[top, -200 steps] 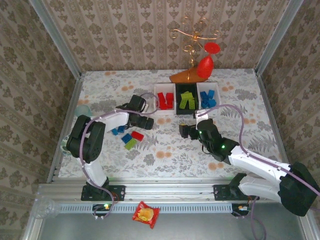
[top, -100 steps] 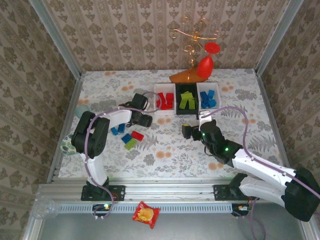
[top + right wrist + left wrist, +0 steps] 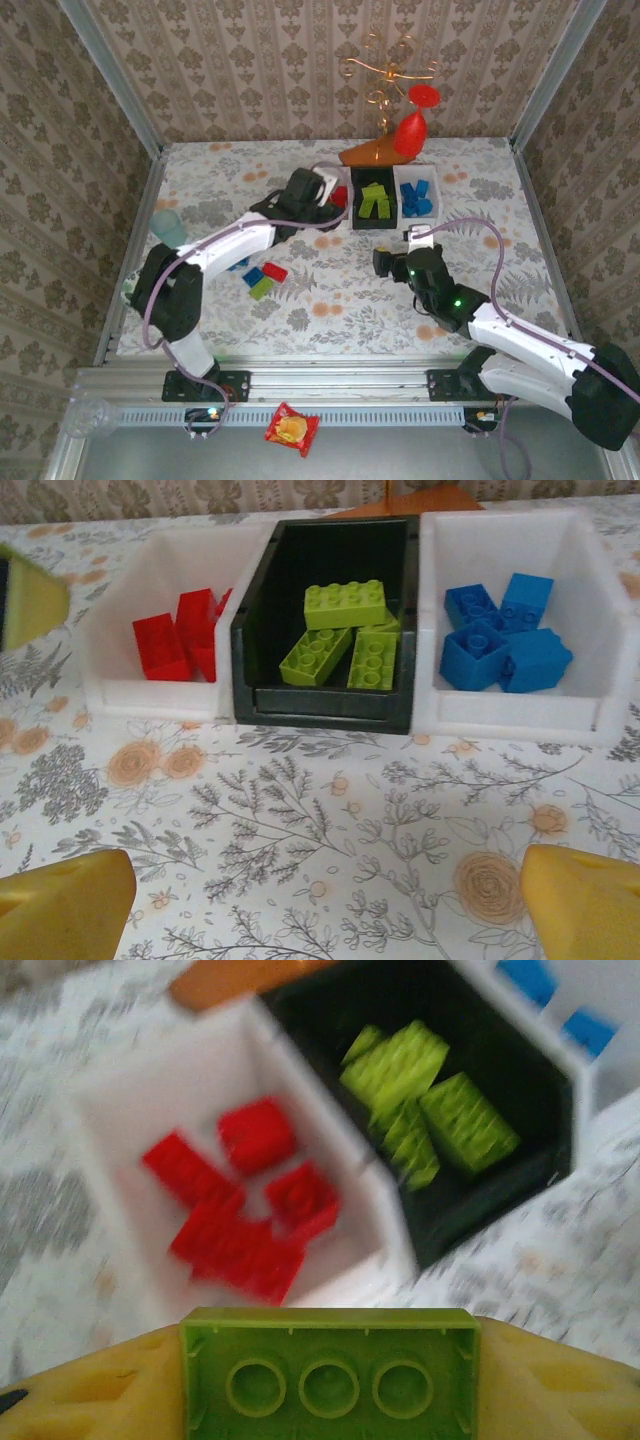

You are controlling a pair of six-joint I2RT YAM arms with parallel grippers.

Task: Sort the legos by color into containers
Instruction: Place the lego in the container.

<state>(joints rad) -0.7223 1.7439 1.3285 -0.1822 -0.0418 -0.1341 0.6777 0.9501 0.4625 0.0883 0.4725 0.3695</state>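
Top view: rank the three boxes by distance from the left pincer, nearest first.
1. Red-lego box: left end, where the left pincer hangs with a green lego.
2. Black box: middle.
3. Blue-lego box: right end.

The left gripper (image 3: 330, 1385) clamps a lime green lego (image 3: 330, 1365) between its yellow fingers (image 3: 85, 1395), and three round rings show on the brick's face. Beyond it, blurred, a white container (image 3: 140, 1090) holds several red legos (image 3: 240, 1210). Touching its right side, a black container (image 3: 500, 1195) holds a heap of green legos (image 3: 420, 1090). Farther right, blue legos (image 3: 588, 1030) lie in another white box (image 3: 590, 1085), all on a floral table (image 3: 560, 1270)
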